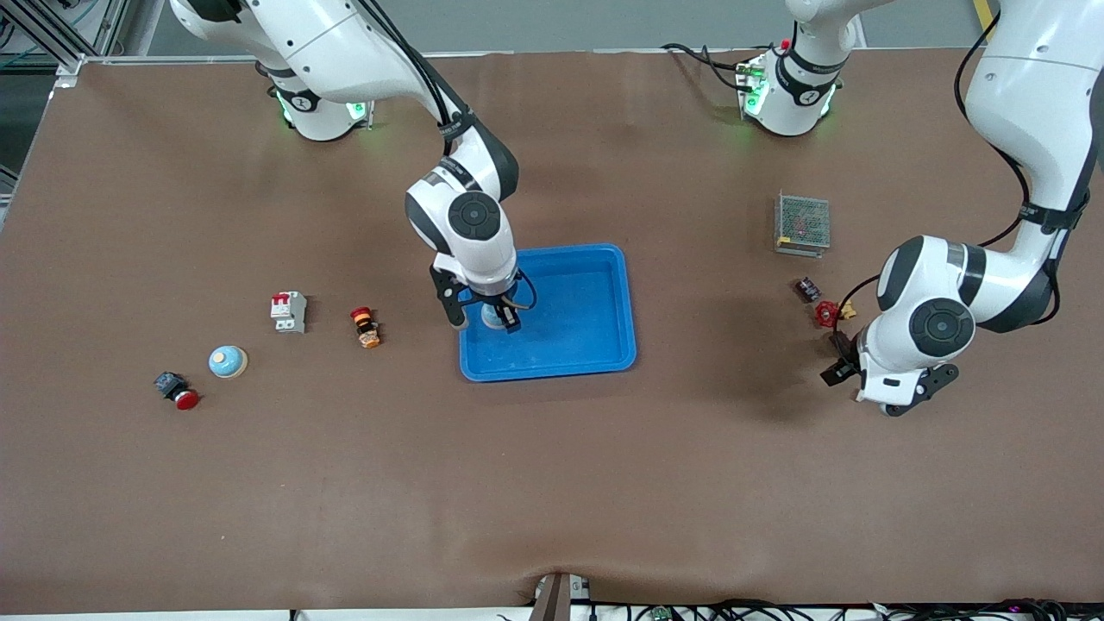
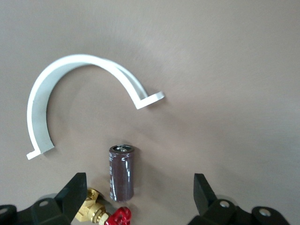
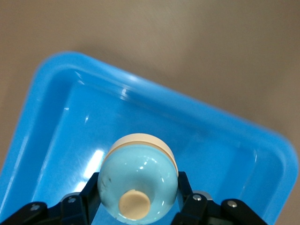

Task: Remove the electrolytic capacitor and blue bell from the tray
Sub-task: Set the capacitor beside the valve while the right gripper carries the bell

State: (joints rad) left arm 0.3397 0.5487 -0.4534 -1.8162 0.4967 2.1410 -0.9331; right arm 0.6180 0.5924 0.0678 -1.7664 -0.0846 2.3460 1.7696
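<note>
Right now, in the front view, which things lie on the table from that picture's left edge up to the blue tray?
Red push button → light blue bell → white circuit breaker → orange-and-red switch → blue tray.

Glossy blue plastic tray (image 1: 617, 293), smooth shiny pale-blue bell (image 3: 139, 183), glossy dark-sleeved capacitor (image 2: 121, 172), matt brown table (image 1: 552, 483)

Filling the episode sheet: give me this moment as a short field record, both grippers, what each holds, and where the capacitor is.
right gripper: over the blue tray, fingers shut on a light blue bell
left gripper: open, holds nothing, over the capacitor
capacitor: lying on the table, toward the left arm's end, next to a red-and-brass fitting
second bell: on the table, toward the right arm's end
</note>
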